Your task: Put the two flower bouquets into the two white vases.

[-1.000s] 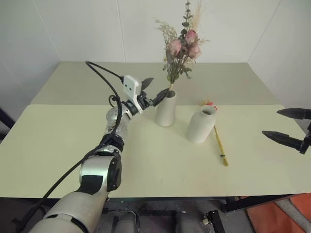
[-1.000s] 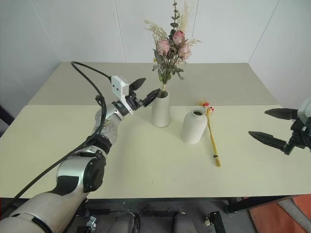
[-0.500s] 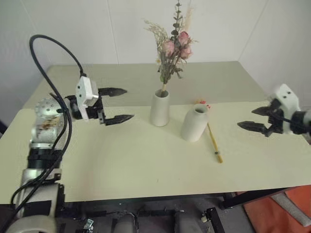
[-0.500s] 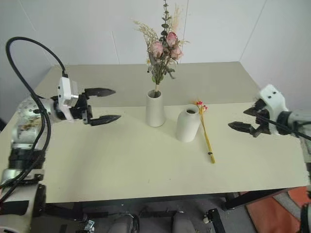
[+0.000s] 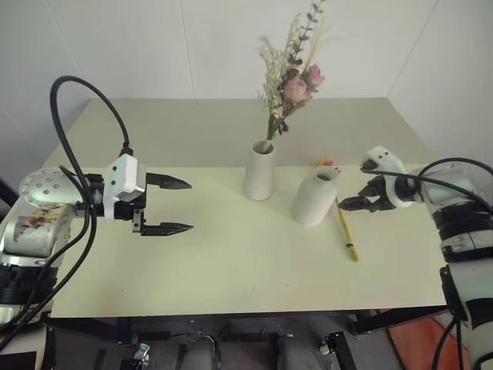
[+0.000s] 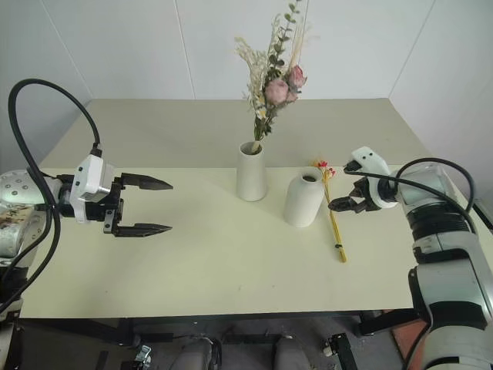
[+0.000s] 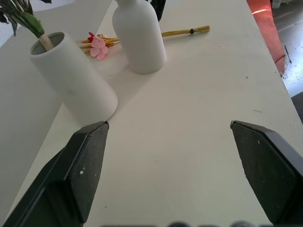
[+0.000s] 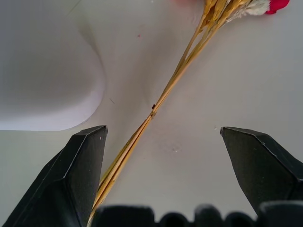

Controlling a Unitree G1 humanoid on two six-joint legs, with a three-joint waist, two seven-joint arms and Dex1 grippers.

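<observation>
Below your right gripper (image 8: 158, 137), jaws spread wide and empty, lies the yellow-orange stalk (image 8: 163, 97), slanting between the fingertips beside the bottle-shaped vase (image 5: 315, 196). Left gripper (image 5: 176, 205) hangs open, well apart.

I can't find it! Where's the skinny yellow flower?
In the head view, the yellow stalk lies flat on the table, right of the bottle-shaped vase, just under the right gripper.

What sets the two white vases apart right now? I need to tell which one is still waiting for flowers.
The tapered vase is a smooth cylinder; the bottle-shaped vase is fatter with a narrowed neck. The tapered vase holds the rose bouquet; the bottle-shaped vase is empty, with the yellow stalk lying on the table beside it. Both are matte white, upright and similar in height.
</observation>
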